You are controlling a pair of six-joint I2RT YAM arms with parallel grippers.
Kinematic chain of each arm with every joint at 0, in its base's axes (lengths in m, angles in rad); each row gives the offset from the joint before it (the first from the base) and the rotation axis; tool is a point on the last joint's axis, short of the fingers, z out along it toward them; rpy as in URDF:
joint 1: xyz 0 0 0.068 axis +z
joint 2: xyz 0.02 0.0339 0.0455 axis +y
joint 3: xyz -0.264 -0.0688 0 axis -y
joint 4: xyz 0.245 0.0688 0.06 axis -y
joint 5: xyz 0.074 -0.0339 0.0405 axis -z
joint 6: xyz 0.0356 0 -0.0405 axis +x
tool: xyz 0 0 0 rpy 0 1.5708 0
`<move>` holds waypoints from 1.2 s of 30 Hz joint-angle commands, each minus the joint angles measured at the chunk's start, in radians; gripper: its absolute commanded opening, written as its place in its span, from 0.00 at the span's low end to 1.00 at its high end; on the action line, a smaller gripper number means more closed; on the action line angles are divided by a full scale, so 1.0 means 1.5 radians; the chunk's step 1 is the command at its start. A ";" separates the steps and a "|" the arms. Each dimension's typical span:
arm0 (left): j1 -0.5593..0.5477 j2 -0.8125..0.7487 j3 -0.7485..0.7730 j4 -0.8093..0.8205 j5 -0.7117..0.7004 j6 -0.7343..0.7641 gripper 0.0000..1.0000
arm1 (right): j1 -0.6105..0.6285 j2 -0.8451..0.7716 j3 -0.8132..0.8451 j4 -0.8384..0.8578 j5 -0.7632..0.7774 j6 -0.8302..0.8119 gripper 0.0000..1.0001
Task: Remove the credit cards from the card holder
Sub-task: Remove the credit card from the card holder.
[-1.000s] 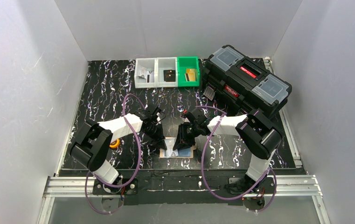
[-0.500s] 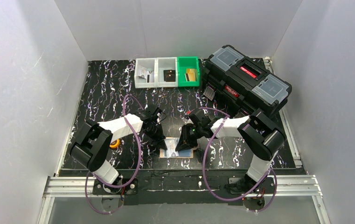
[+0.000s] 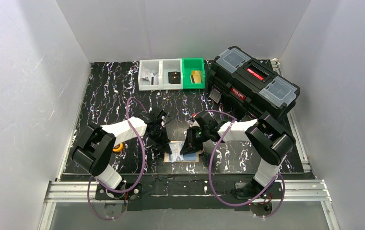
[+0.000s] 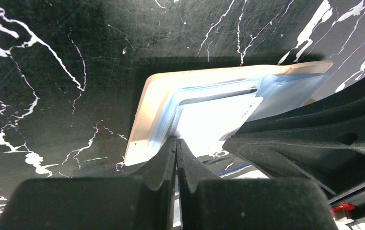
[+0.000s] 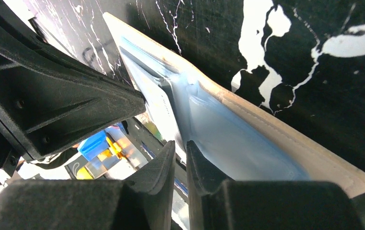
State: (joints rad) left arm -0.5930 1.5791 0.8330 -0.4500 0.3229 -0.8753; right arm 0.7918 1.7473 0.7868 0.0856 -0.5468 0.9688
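Overhead cam is bright and even, with light from above bouncing off the white walls (image 3: 27, 96), so shadows on the table (image 3: 103, 96) stay soft and detail is sharp. Both wrist cams are much dimmer with a blurry near foreground. In the left one, glare blows the card holder (image 4: 144, 120) pocket out white.

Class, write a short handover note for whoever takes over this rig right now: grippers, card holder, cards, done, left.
Left gripper: shut, tips at the card holder's edge.
Right gripper: nearly closed at a pale card; grip unclear.
Holder lies open between them, card in its sleeve.
Done: holder opened. Left: pull the cards out.
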 commanded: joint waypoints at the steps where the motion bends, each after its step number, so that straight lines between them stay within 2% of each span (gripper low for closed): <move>1: -0.007 0.025 -0.022 -0.026 -0.080 0.009 0.00 | -0.001 0.002 -0.003 0.042 -0.019 0.010 0.21; 11: -0.006 0.025 -0.025 -0.028 -0.080 0.004 0.00 | -0.005 0.006 -0.014 0.047 -0.013 0.011 0.05; 23: -0.004 0.022 -0.029 -0.038 -0.089 0.010 0.00 | -0.057 -0.040 -0.071 0.038 0.001 -0.007 0.02; 25: -0.004 0.023 -0.026 -0.038 -0.087 0.014 0.00 | -0.057 -0.034 -0.063 0.041 -0.012 -0.010 0.07; 29: -0.004 0.029 -0.020 -0.037 -0.082 0.015 0.00 | -0.056 -0.030 -0.054 0.061 -0.032 -0.007 0.29; 36: -0.004 0.042 -0.018 -0.029 -0.074 0.016 0.00 | -0.030 0.024 -0.003 0.064 -0.041 -0.007 0.31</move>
State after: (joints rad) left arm -0.5930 1.5864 0.8379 -0.4541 0.3256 -0.8749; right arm 0.7315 1.7412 0.7338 0.1631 -0.5873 0.9653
